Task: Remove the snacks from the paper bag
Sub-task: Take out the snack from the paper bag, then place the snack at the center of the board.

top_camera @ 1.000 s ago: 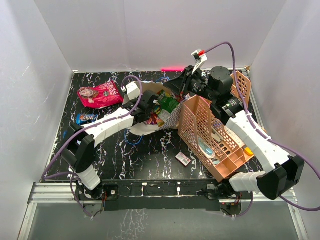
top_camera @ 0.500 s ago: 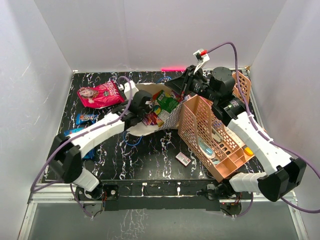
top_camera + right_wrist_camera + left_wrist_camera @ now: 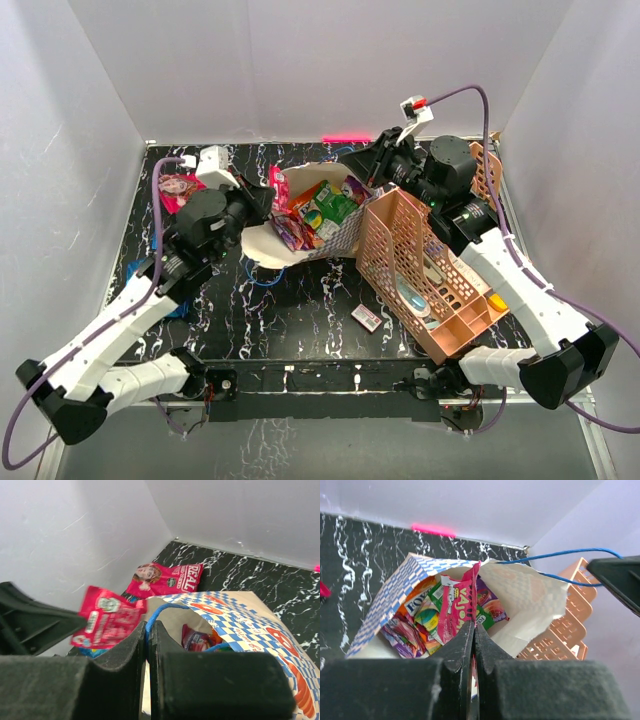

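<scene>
The left arm has drawn back out of the paper bag (image 3: 347, 232) and swung toward the left side of the desk (image 3: 300, 310), bringing a pink packet (image 3: 457, 611) out with it; a second ago its wrist was buried in the bag's mouth.

Far left, a pink-red bag (image 3: 165, 580) lies flat on the dark marbled surface, glossy and slightly puffed, already outside. Next to it the left pincer (image 3: 473, 639) is pressed together on the lower edge of the pink packet, a thin crinkly foil sachet that stands up from the jaws, just clear of the opening.

The paper bag lies on its side in the middle of the desk, mouth facing left, its checkered blue-and-white paper creased and its white lining showing. The remaining snacks (image 3: 318, 212) are crammed inside: green, orange and purple packs, shiny and overlapping. So the task looks partly done, with several packs still to come out.

At the far rim, the right pincer (image 3: 148, 630) is clamped on the paper edge where the blue cord handle (image 3: 560, 555) loops up. That grip probably keeps the floppy mouth propped open and stops the light bag sliding during each pull.

To the right stands a peach perforated plastic rack (image 3: 430, 270), rigid and touching the bag's side.
</scene>
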### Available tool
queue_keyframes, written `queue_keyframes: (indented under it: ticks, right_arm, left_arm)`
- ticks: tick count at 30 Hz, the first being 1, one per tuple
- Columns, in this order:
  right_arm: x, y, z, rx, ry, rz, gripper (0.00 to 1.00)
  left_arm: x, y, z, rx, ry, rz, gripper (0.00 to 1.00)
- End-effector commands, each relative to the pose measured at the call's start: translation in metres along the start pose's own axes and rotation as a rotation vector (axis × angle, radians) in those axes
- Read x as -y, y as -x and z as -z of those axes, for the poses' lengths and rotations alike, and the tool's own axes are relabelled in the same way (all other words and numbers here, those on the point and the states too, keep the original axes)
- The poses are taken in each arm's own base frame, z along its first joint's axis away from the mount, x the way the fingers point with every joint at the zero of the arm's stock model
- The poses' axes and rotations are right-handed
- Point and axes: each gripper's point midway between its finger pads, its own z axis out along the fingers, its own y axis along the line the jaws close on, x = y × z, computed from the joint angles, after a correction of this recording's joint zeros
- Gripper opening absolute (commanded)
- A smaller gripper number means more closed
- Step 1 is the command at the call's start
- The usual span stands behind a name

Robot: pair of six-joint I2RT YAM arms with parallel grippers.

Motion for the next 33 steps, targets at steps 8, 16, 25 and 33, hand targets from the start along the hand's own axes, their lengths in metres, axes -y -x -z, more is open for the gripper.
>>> queue_keyframes:
  ticks: [8,16,25,33]
  right_arm:
    - [-0.002,0.036,0.017,0.151,-0.055,0.024,0.08]
    - [-0.001,0.034,0.019,0.149,-0.063,0.02,0.08]
    - [-0.001,0.032,0.021,0.143,-0.063,0.011,0.08]
    - [-0.001,0.03,0.023,0.14,-0.064,0.011,0.08]
  left_arm:
    - [-0.004,0.137,0.083,0.387,0.047,-0.301,0.0]
    - [-0.091,0.114,0.074,0.318,0.555,-0.379,0.0]
    - [-0.161,0.031,0.031,0.071,0.652,-0.334,0.0]
    - [-0.204,-0.04,-0.016,-0.212,0.528,-0.174,0.0]
